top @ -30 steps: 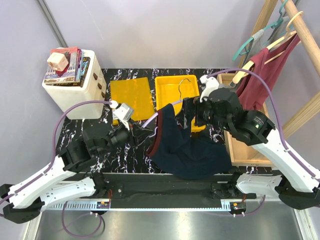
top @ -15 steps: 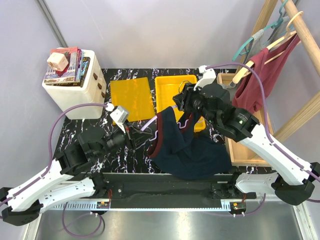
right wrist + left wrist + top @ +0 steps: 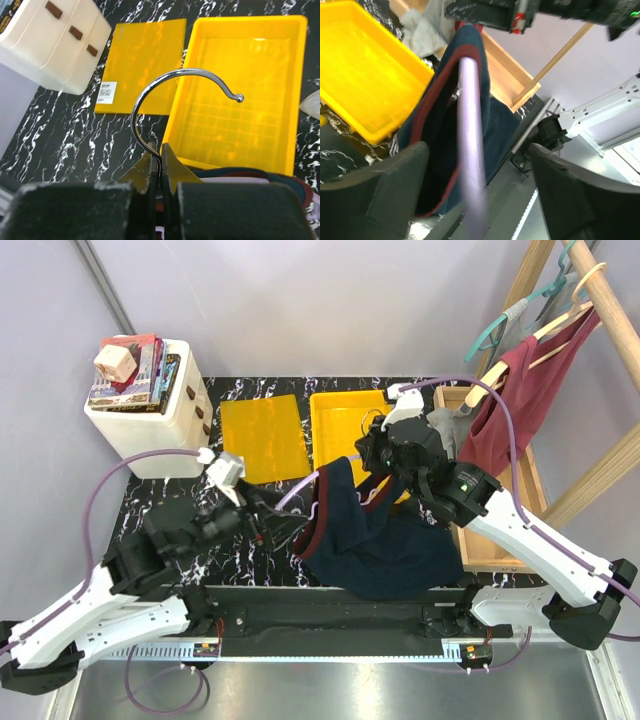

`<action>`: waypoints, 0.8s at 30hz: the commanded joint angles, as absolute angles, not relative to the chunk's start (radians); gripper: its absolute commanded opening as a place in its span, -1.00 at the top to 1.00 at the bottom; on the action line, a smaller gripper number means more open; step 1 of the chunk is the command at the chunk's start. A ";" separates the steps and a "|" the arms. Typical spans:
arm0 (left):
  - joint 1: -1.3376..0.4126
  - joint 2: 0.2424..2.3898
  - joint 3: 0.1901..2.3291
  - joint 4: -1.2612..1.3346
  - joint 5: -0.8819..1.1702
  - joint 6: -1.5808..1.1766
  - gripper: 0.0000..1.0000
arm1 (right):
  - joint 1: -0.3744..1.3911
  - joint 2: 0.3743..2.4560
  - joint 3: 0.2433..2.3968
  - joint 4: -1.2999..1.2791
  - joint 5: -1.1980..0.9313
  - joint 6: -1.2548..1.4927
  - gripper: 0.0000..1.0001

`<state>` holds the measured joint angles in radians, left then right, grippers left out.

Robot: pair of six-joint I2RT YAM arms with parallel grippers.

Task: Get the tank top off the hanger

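The step in hand looks to be working the navy tank top (image 3: 375, 540) off the hanger (image 3: 145, 87) while the hanger is held up by its hook. The garment sits in the centre of the top view. Its lower part is heaped on the marbled tabletop (image 3: 275, 565) just above the arm bases, and its maroon-trimmed upper part is lifted toward the yellow bin (image 3: 240, 20). The right hand (image 3: 161, 150) is clamped together on the neck of the chrome hook, whose curve arches over the bin's near rim in the wrist view. The left hand (image 3: 477, 150) holds nothing and its fingers (image 3: 395, 185) stand wide apart. A lilac bar (image 3: 470, 115), apparently the hanger's arm, runs down out of the maroon-edged strap opening and passes between them; it does not seem to touch either one. To do this well, the left hand would best close on fabric alone, at the strap edge beside the bar, since gripping the bar would only drag the hanger. It could then draw the strap outward along the bar and off its end, one shoulder at a time. The right hand would need to hold the hook steady and high, because a thin wire can swivel in a pinch, so the pull should be gentle.
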<state>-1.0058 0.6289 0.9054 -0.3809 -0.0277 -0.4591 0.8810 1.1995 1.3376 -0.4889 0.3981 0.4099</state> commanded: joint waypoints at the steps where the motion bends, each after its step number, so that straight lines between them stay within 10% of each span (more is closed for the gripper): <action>1: -1.003 0.513 0.989 -0.417 -0.075 -0.445 -0.91 | 0.884 1.180 1.362 -0.384 0.500 0.351 1.00; 5: -1.003 0.431 1.058 -0.486 -0.077 -0.460 -0.93 | 0.882 1.199 1.374 -0.380 0.544 0.260 1.00; 14: -1.005 0.719 1.130 -0.407 0.061 -0.577 -0.19 | 0.884 1.230 1.439 -0.382 0.681 0.147 1.00; 24: -1.200 0.948 1.219 -0.396 -0.463 -0.558 -0.34 | 0.882 1.272 1.483 -0.408 0.759 0.221 1.00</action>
